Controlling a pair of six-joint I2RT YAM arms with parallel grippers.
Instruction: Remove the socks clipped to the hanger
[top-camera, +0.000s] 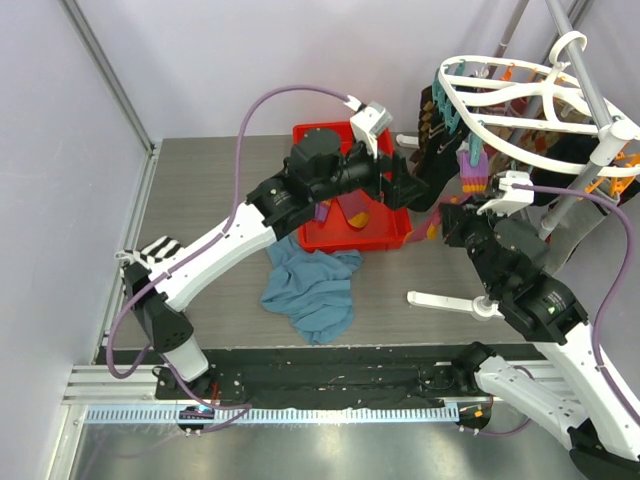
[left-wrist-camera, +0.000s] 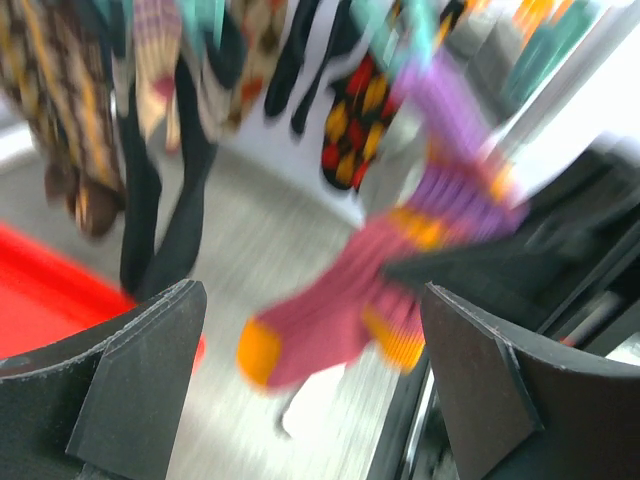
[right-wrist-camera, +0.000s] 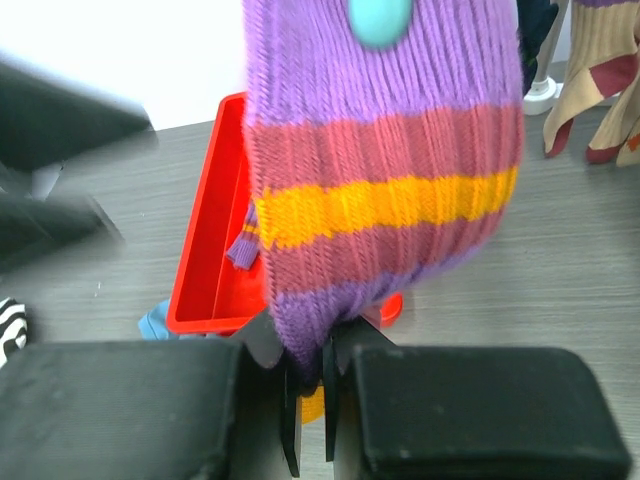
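The white oval hanger (top-camera: 520, 110) hangs at the back right with several socks (top-camera: 435, 115) clipped under it. My right gripper (top-camera: 452, 215) is shut on the middle of a purple and orange striped sock (right-wrist-camera: 385, 200), which a teal clip (right-wrist-camera: 380, 20) holds at the top. In the right wrist view the gripper (right-wrist-camera: 312, 345) pinches the sock's purple stripe. My left gripper (top-camera: 408, 188) is open and empty over the tray's right end. In the blurred left wrist view it (left-wrist-camera: 310, 300) faces that striped sock (left-wrist-camera: 400, 270), with argyle (left-wrist-camera: 80, 120) and dark socks (left-wrist-camera: 160, 230) hanging beyond.
A red tray (top-camera: 350, 247) with a few socks (top-camera: 355, 212) in it lies mid-table under the left arm. A blue cloth (top-camera: 315, 290) lies in front of it. A black-and-white striped cloth (top-camera: 155, 250) is at the left. The stand's white foot (top-camera: 450, 300) lies by the right arm.
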